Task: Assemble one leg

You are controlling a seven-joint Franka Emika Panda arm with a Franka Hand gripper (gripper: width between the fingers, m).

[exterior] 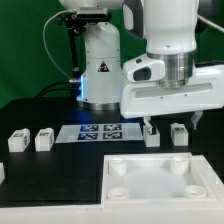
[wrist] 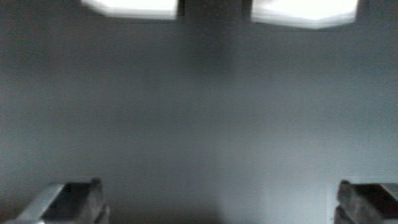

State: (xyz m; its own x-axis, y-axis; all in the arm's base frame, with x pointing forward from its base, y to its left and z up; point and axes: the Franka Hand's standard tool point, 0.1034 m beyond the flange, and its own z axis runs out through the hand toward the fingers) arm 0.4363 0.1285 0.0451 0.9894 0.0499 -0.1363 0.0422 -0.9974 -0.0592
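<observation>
Gripper hangs low over the desk, jaws wide apart and holding nothing; the wrist view shows bare dark desk between the fingers, with two legs at the top of the frame. Four legs stand on the desk; first leg appears clear of the finger on the exterior view's left; second leg stands just beside it, between the finger lines; third leg and fourth leg stand well apart, beyond the marker board. Plate lies in front, sockets unfilled.

Risks: a straight descent would likely bring the fingers down on bare desk, away from the legs; closing around both legs would jam the grasp (depth is hard to judge from one view); a tilted grip would misalign the leg at its socket.
</observation>
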